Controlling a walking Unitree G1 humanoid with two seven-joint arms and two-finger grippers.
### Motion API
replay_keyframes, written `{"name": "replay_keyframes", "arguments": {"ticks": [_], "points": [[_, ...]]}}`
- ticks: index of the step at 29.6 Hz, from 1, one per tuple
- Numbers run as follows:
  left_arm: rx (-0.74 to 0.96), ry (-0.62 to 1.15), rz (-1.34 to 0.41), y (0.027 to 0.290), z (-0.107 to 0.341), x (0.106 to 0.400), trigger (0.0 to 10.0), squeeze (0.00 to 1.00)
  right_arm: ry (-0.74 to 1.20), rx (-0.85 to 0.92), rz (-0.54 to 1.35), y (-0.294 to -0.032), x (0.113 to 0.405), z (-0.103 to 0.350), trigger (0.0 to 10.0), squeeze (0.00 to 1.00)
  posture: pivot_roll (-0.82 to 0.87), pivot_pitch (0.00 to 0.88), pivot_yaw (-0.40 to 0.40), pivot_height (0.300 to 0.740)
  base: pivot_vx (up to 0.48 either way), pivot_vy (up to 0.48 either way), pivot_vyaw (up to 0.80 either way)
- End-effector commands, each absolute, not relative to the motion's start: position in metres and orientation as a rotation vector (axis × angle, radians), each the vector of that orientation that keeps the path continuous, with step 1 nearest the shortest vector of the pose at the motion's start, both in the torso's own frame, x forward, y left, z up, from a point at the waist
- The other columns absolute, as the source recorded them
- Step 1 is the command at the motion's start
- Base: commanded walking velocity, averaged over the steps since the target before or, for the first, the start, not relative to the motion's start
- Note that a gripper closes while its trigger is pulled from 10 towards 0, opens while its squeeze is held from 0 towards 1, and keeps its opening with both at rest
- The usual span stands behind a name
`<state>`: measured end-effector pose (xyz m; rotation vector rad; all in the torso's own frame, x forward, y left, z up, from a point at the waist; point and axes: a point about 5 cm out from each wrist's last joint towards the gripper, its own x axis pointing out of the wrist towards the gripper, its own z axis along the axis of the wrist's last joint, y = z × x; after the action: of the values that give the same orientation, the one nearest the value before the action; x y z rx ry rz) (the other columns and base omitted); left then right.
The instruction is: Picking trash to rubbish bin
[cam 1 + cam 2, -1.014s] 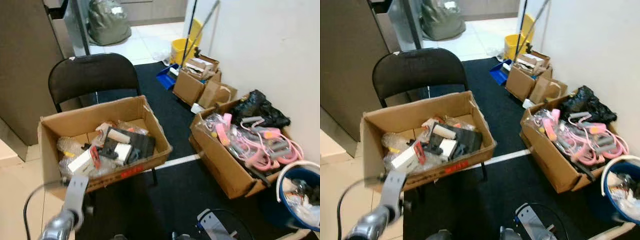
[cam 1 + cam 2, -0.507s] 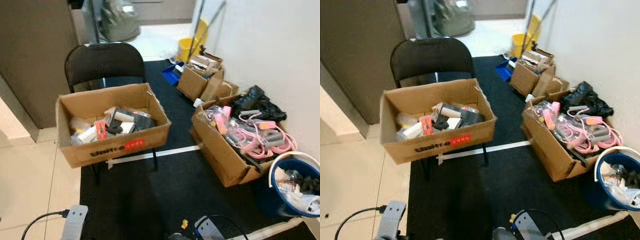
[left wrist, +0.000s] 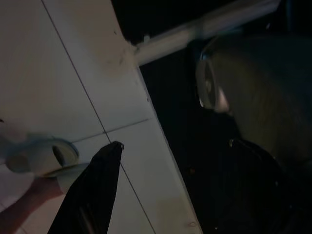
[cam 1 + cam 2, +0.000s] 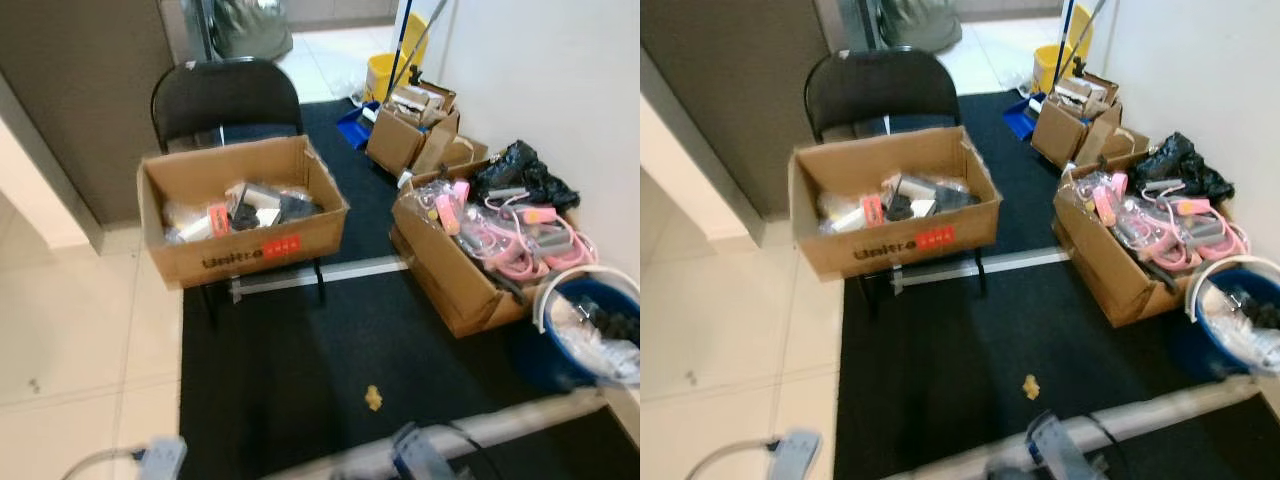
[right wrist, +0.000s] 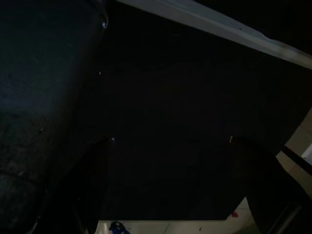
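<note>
- A small yellow scrap [image 4: 373, 398] lay alone on the black mat [image 4: 290, 370], in front of the chair [image 4: 225, 95] and well apart from it; I judged this to be the trash to pick.
- The blue bin [image 4: 585, 335], already full of white rubbish, stood to the right of the chair, just beside the box of pink things [image 4: 480, 255].
- The right claw [image 5: 170, 141] hung over the dark mat with its two fingers wide apart and nothing between them.
- For the left claw [image 3: 92, 195], I could see one finger over the pale floor tiles [image 3: 58, 73], so I cannot tell whether it was wide or narrow.
- The scrap was tiny and flat, so the long fingers could close above it and miss.
- The box on the chair [image 4: 240, 215] also held loose items; the robot could mistake them for trash.
- A cable near the left arm could catch during a bend.
</note>
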<state>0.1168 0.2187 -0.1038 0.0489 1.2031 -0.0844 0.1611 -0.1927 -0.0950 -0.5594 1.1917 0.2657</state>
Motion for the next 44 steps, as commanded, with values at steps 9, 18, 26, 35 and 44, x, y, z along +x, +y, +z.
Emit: {"name": "replay_keyframes", "arguments": {"ticks": [9, 18, 26, 35, 44], "points": [[0.056, 1.328, -0.107, 0.208, -0.115, 0.083, 10.0, 0.00, 1.219, -0.530, 0.284, -0.189, 0.151, -0.099, 10.0, 0.00, 0.07, 0.122, 0.011, 0.740, -0.359, 0.000, 0.00], [0.068, 1.320, -0.127, 0.208, -0.114, 0.085, 10.0, 0.00, 1.220, -0.523, 0.288, -0.189, 0.151, -0.100, 10.0, 0.00, 0.06, 0.117, 0.012, 0.740, -0.233, 0.000, 0.00], [0.103, 1.325, -0.165, 0.205, -0.115, 0.083, 10.0, 0.00, 1.232, -0.544, 0.299, -0.190, 0.151, -0.099, 10.0, 0.00, 0.06, 0.104, 0.011, 0.740, 0.000, 0.000, -0.57], [0.172, 1.365, -0.256, 0.199, -0.119, 0.066, 10.0, 0.00, 1.240, -0.538, 0.294, -0.190, 0.151, -0.099, 10.0, 0.00, 0.06, 0.103, 0.015, 0.740, 0.000, 0.000, -0.76], [0.207, 1.357, -0.287, 0.198, -0.118, 0.070, 10.0, 0.00, 1.244, -0.537, 0.290, -0.191, 0.152, -0.099, 10.0, 0.00, 0.06, 0.104, 0.016, 0.740, 0.000, 0.000, -0.77]]}}
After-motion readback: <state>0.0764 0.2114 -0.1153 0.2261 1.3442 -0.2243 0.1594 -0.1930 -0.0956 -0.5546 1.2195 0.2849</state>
